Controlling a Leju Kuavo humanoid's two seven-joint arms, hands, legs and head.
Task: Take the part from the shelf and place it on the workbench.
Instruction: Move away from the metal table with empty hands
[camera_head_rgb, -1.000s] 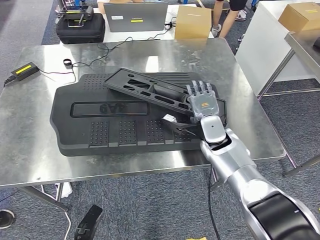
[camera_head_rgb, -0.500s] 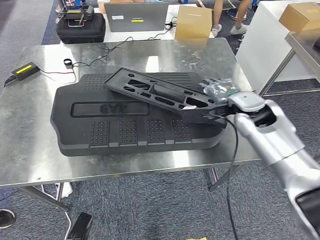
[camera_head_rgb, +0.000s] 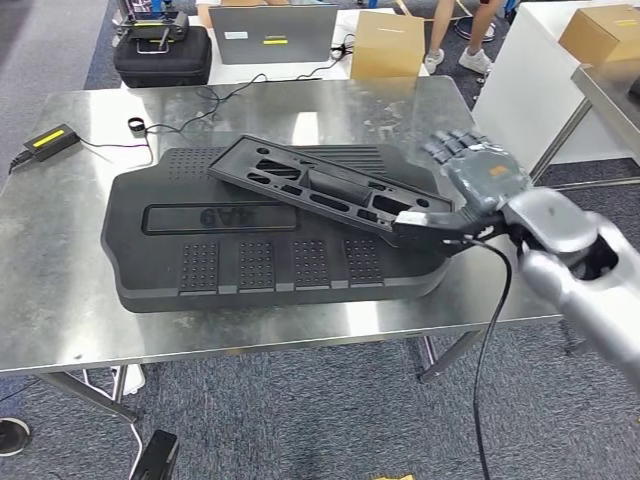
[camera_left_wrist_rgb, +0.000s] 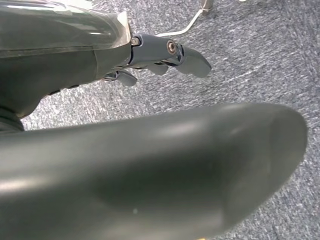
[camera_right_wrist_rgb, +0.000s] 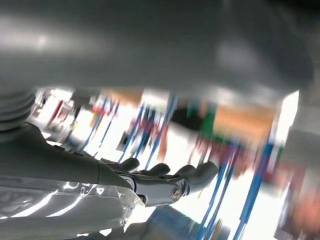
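Two black moulded pieces sit on my steel worktop (camera_head_rgb: 53, 290): a big flat panel (camera_head_rgb: 226, 260) lying across the middle, and the task's part (camera_head_rgb: 317, 188), a long slotted frame, resting on top of it, tilted, its right end reaching the panel's right edge. Far left on the worktop, a small black box with a yellow label (camera_head_rgb: 47, 141), cable running off it. Behind, a black case (camera_head_rgb: 161, 52), a grey laptop lid (camera_head_rgb: 270, 32) and a cardboard box (camera_head_rgb: 386, 43); a person's legs (camera_head_rgb: 460, 30) beyond.

Left hand (camera_left_wrist_rgb: 166, 52) hangs over grey carpet, fingers loosely extended, nothing in it.

Right hand (camera_head_rgb: 479, 175) is at the part's right end, palm away from me, fingers spread upward and apart. Something dark and thin runs from under the hand to the part's tip; I cannot tell whether that is the thumb touching it or a cable. Right wrist view is motion-blurred, fingers extended with nothing between them, so I read the hand as wide and empty. Part looks placed.

Handling, my guess: rigid plastic, light for its length, smooth so a bit slippery, long enough to swing or lever if held at one tip. The open slots and raised ribs near the middle look like the best hold; a grip at the end would risk twisting.
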